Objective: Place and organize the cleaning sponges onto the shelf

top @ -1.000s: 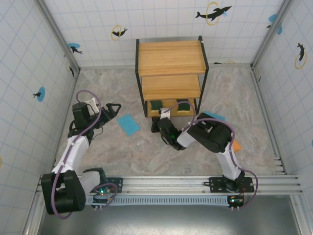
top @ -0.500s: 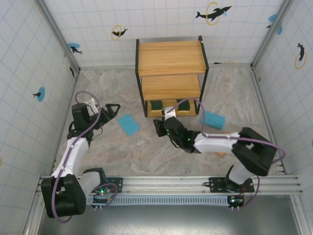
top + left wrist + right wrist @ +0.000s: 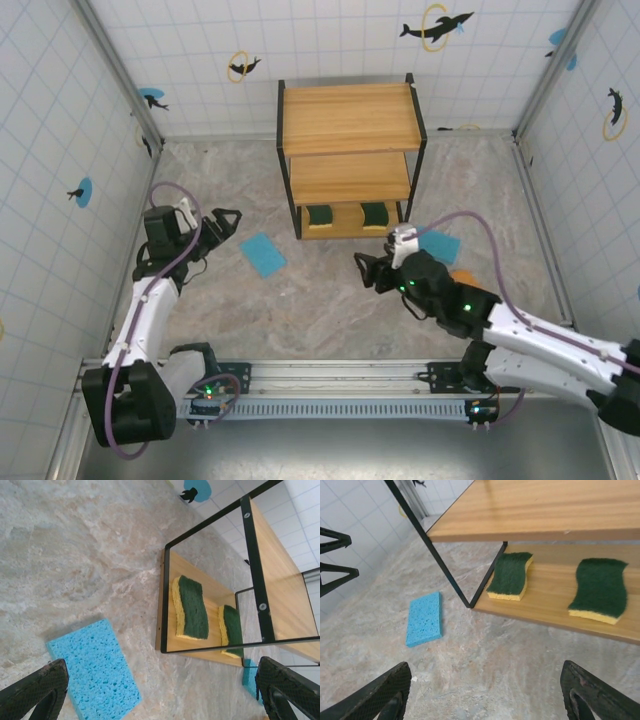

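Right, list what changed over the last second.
The right gripper backed away from the light wooden three-tier shelf toward the near right, its jaws opening with nothing in them. The two dark green yellow-backed sponges on its bottom board, the thin light blue sponge left of the shelf and the open left gripper stayed put.

Shelf [image 3: 349, 118]: pale wood boards, black frame. Shelf sponge [image 3: 510, 575] and its neighbour [image 3: 600, 587]: dark green over yellow. Floor sponge [image 3: 262, 254]: light blue, pitted. Table [image 3: 300, 320]: mottled beige-grey. Orange patch [image 3: 463, 276], possibly another sponge.
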Action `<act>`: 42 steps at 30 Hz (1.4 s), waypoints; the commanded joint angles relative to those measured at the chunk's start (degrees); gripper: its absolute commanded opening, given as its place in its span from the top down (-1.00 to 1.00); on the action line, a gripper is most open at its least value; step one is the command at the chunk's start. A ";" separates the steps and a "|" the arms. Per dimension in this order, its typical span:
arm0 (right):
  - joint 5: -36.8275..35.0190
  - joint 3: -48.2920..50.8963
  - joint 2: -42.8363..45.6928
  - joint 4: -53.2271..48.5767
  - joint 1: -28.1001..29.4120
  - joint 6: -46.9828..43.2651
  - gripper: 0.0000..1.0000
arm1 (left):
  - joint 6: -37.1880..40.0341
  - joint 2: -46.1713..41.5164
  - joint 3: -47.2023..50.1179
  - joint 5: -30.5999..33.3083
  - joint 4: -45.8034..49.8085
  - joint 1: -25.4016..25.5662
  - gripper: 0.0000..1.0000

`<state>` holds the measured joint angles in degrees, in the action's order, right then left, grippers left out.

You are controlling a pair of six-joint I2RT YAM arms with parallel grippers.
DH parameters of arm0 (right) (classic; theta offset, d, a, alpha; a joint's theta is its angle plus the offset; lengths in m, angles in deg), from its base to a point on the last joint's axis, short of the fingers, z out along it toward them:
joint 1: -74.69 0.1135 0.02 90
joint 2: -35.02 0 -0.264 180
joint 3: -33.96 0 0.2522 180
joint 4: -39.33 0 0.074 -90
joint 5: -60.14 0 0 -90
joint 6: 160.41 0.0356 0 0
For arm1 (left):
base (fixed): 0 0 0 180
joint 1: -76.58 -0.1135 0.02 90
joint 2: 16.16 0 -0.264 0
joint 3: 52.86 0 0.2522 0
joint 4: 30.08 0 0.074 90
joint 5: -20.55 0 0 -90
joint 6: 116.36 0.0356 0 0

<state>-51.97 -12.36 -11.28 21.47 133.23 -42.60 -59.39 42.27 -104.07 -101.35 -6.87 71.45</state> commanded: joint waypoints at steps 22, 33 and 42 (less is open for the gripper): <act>12.75 -0.36 -5.91 2.91 -3.08 -1.92 -0.65 | -5.88 10.68 -6.58 11.81 -0.20 7.94 -0.95; 13.04 -1.46 -18.50 14.94 -1.46 -4.04 -0.65 | -1.45 12.42 -5.70 10.71 -0.21 7.94 -0.95; 6.31 -12.32 -34.75 19.04 4.26 -5.76 -0.67 | 2.04 16.47 -4.82 8.18 -1.55 7.96 -0.95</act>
<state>-42.50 -20.49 -42.98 35.65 136.49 -47.37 -59.90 57.53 -108.83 -91.47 -7.79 79.32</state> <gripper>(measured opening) 0.834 0.975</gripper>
